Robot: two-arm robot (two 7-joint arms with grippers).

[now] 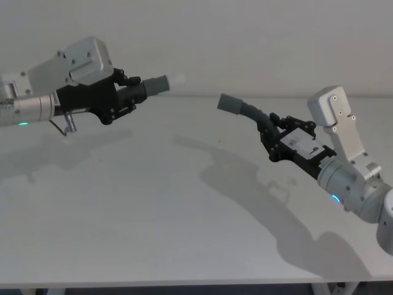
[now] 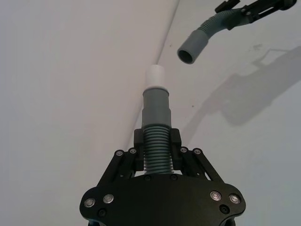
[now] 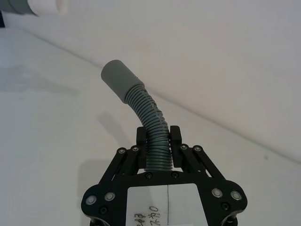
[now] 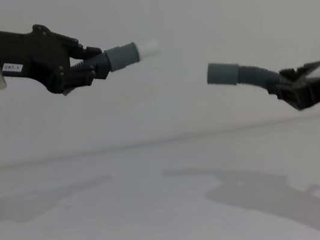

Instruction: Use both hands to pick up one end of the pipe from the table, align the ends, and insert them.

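above the white table, the right gripper was clamped on a curved pipe piece, its plain cuff aimed leftward. farther back, the left gripper was closed on the other piece, whose white-tipped cuff was pointed rightward, well apart from the plain cuff and set higher.

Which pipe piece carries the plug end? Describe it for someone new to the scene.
Above the white table, find the left gripper, up in the air. It clamps a short corrugated pipe piece pointing toward the right gripper. Its grey cuff ends in a white tip; the right gripper's piece ends in a plain open cuff.
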